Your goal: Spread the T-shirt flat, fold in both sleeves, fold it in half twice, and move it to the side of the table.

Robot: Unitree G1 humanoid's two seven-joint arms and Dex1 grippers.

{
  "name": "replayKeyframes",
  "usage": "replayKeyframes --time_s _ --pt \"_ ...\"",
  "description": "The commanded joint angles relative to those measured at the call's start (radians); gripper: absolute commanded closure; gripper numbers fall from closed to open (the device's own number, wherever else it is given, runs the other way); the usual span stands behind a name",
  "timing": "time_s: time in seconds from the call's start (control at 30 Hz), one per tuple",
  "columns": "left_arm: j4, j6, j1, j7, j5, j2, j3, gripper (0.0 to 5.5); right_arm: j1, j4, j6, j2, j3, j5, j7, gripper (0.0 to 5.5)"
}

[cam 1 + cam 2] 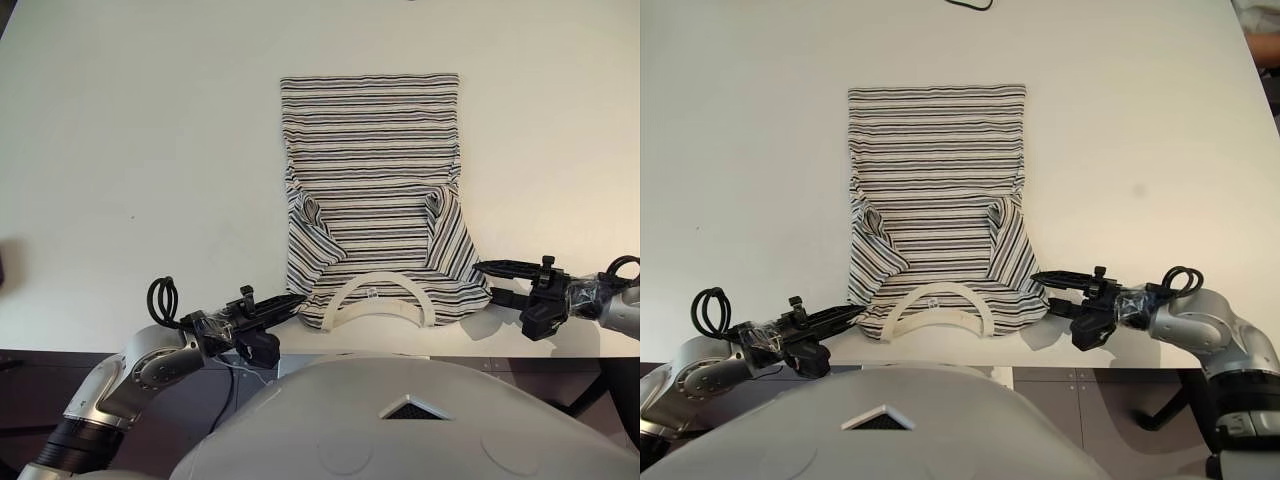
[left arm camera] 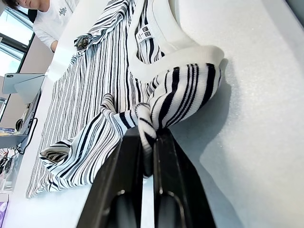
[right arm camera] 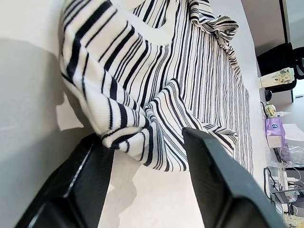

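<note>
The black-and-white striped T-shirt (image 1: 370,170) lies flat on the white table (image 1: 130,150). Both sleeves are folded in over the body, and its white collar (image 1: 378,300) is at the near edge. My left gripper (image 1: 295,300) is at the shirt's near left shoulder corner. In the left wrist view that gripper (image 2: 147,135) is shut on a bunched bit of the striped fabric (image 2: 175,95). At the near right shoulder corner my right gripper (image 1: 487,280) is open. In the right wrist view its fingers (image 3: 95,156) stand wide apart, with the shirt's rolled edge (image 3: 109,109) lying between them.
The table's front edge (image 1: 120,350) runs just under both grippers. Bare tabletop stretches to the left and right of the shirt. A black cable (image 1: 968,4) lies at the far edge.
</note>
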Motion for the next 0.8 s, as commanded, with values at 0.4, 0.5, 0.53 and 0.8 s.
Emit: replayKeyframes --time_s 0.4,0.5,0.53,0.8 --pt "-0.022 0.053 -0.026 -0.090 -0.051 0.052 0.005 5.40 0.001 -0.077 0.122 -0.120 0.129 -0.009 0.047 5.35" --pt "-0.061 0.092 -0.023 -0.153 -0.096 0.089 0.009 5.40 0.021 -0.160 0.170 -0.174 0.145 0.081 0.082 5.35" --pt "-0.078 0.112 -0.013 -0.179 -0.122 0.106 0.013 5.40 0.030 -0.196 0.191 -0.196 0.150 0.124 0.096 5.35" --pt "-0.350 0.374 0.130 -0.340 -0.487 0.196 0.136 5.40 0.212 -0.533 0.710 -0.523 0.115 0.779 0.403 5.35"
